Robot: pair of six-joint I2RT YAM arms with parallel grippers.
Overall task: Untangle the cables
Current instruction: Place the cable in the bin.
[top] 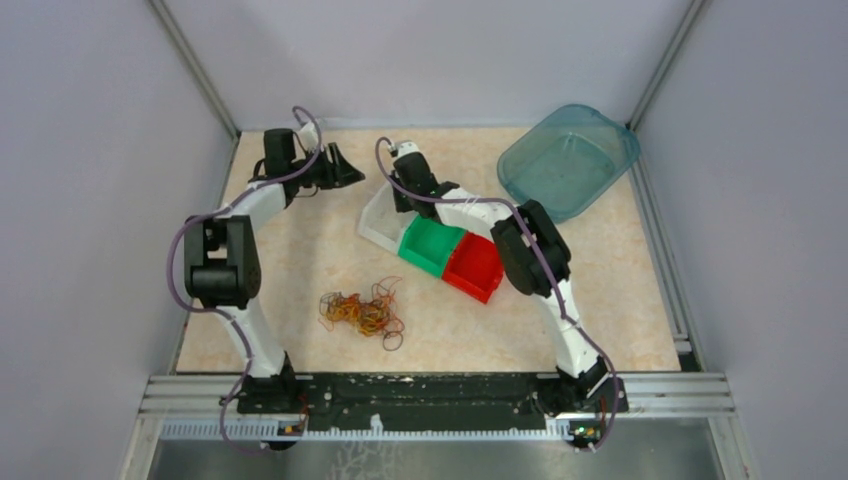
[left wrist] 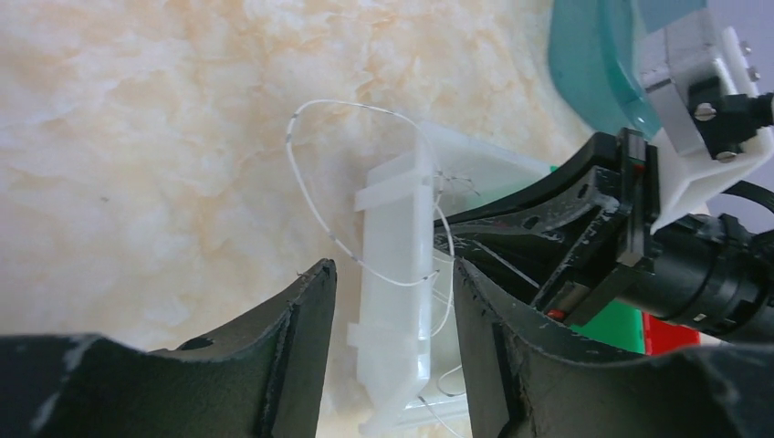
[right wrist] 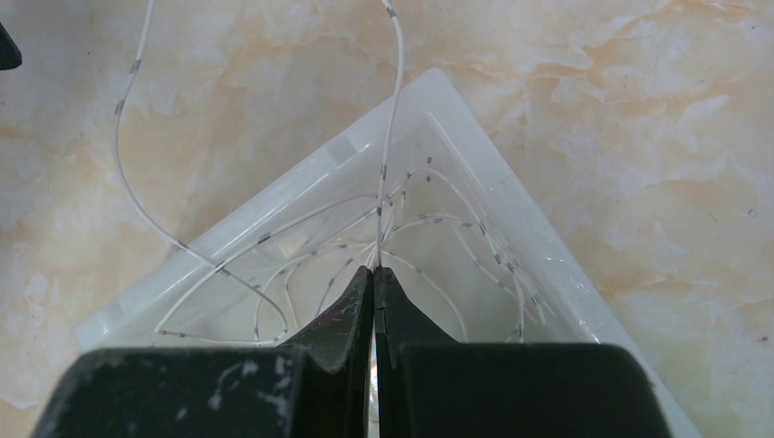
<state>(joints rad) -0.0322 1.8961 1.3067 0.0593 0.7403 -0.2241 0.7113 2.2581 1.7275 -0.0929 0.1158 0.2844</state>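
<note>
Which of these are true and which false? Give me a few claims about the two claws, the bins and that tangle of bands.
1. The right gripper is shut on a thin white loop. True.
2. The colourful tangle lies in the red bin. False: it lies on the table, nearer the arm bases than the bins.
3. The left gripper is open. True.
4. The white bin is empty. False: several thin white loops lie in it.

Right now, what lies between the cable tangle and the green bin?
Nothing. In the top view, only bare table separates the cable tangle from the green bin.
</note>
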